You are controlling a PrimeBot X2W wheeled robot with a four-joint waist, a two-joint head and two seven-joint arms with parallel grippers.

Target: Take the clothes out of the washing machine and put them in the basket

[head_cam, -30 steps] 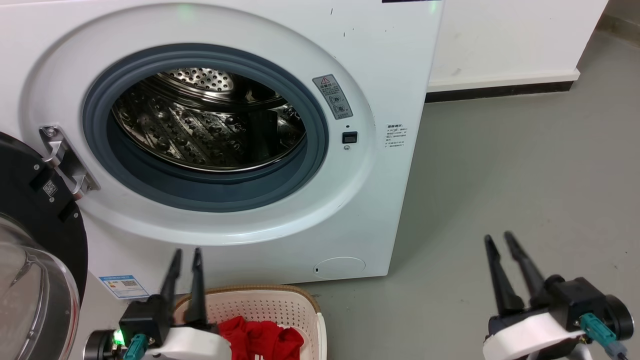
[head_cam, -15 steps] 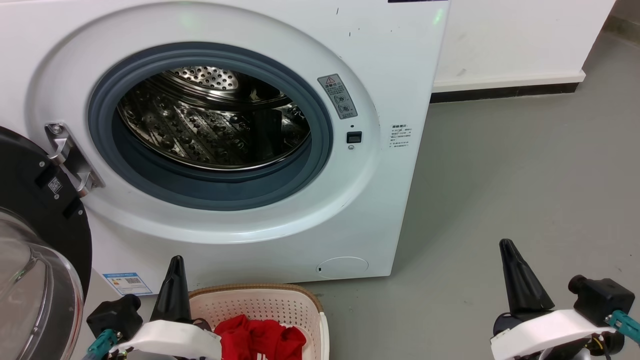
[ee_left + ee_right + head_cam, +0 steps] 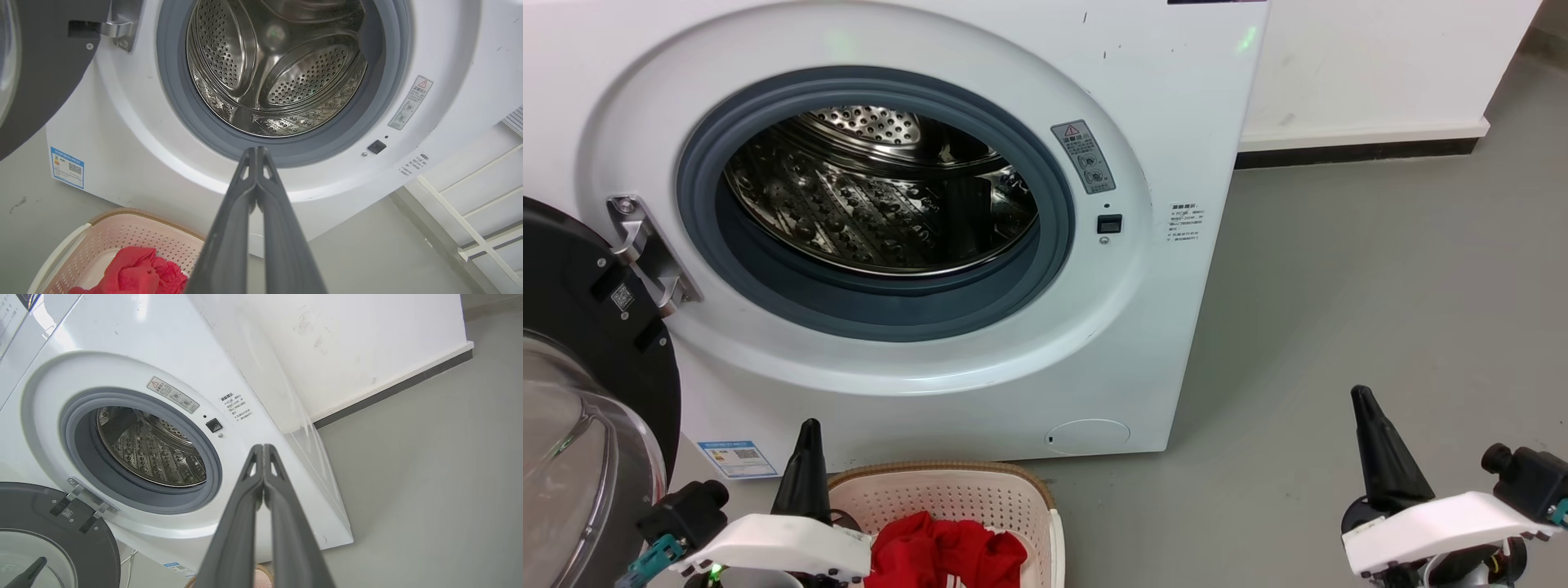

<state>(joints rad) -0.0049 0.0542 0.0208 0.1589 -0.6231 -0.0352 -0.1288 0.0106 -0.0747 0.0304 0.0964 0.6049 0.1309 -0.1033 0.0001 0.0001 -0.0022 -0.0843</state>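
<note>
The white washing machine (image 3: 1176, 106) stands with its black-rimmed door (image 3: 588, 327) swung open at the left; its steel drum (image 3: 874, 196) holds nothing I can see. The red clothes (image 3: 943, 555) lie in the cream basket (image 3: 947, 494) on the floor below the door opening. My left gripper (image 3: 807, 437) is shut, fingertips together, just left of the basket's rim and holding nothing. My right gripper (image 3: 1364, 408) is shut too, over the bare floor to the right of the machine. The left wrist view looks into the drum (image 3: 278, 69) past the shut gripper (image 3: 256, 152), with clothes (image 3: 135, 273) and basket (image 3: 122, 237) at lower left.
Grey floor (image 3: 1380, 269) stretches to the right of the machine, up to a white wall with a dark skirting (image 3: 1356, 151). The open door (image 3: 49, 522) juts out at the left. A white frame or rack (image 3: 482, 212) shows at the right in the left wrist view.
Both grippers have closed and turned edge-on, and have dropped lower in the head view. The camera has shifted slightly, moving the machine rightward in the picture. The clothes stay in the basket.
</note>
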